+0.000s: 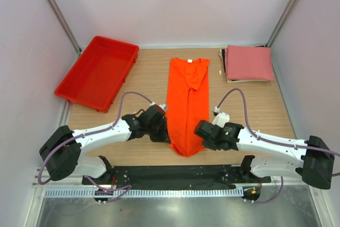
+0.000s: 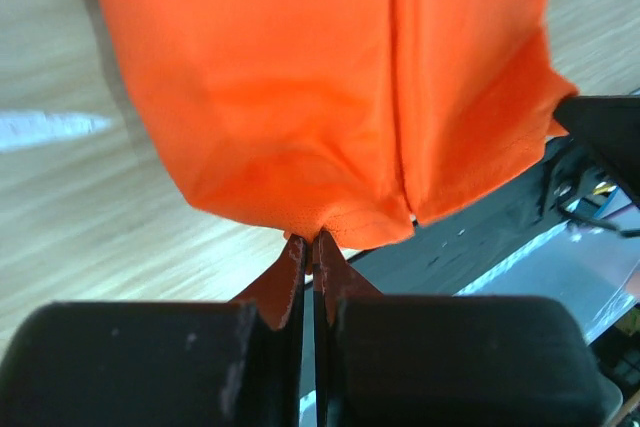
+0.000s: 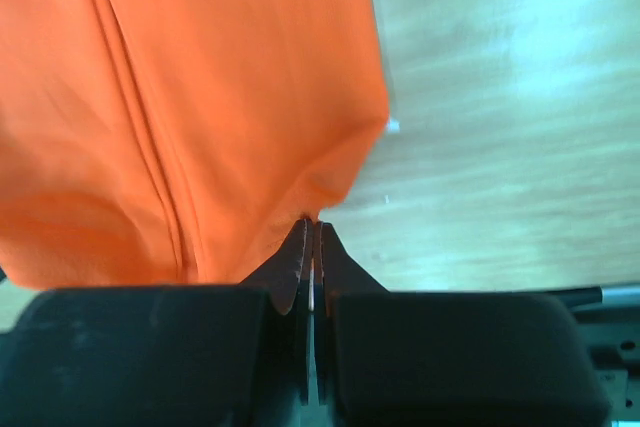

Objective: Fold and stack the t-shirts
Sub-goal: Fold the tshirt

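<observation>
The orange t-shirt (image 1: 187,104) lies folded lengthwise mid-table (image 1: 143,78), any neck marking too small to make out; the left gripper (image 2: 310,247) and right gripper (image 3: 312,232) each clamp a near hem corner, hiding it. The pink t-shirt (image 1: 248,63) sits folded at the far right

No readable text, label or number shows anywhere.
</observation>
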Controlling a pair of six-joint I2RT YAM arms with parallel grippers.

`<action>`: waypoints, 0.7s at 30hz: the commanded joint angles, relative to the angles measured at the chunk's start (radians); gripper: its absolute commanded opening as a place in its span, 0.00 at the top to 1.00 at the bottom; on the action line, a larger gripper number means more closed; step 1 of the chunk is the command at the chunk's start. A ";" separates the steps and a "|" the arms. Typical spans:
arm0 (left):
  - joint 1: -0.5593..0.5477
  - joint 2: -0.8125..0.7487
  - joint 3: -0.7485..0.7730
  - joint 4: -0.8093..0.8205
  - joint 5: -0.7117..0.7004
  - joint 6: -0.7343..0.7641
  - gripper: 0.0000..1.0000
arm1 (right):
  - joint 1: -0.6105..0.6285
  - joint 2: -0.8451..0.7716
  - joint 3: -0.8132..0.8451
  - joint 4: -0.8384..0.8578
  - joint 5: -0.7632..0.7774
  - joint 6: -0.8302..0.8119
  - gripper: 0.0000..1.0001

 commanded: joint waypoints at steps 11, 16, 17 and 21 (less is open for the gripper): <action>0.278 0.172 0.313 -0.043 0.066 0.206 1.00 | -0.428 0.142 0.201 0.192 -0.061 -0.542 0.99; 0.321 0.342 0.496 -0.111 0.060 0.305 1.00 | -0.548 0.279 0.272 0.274 -0.099 -0.628 0.99; 0.335 0.366 0.559 -0.142 0.054 0.313 1.00 | -0.560 0.297 0.301 0.281 -0.105 -0.638 0.99; 0.374 0.463 0.659 -0.165 0.059 0.332 1.00 | -0.615 0.380 0.385 0.289 -0.124 -0.703 0.99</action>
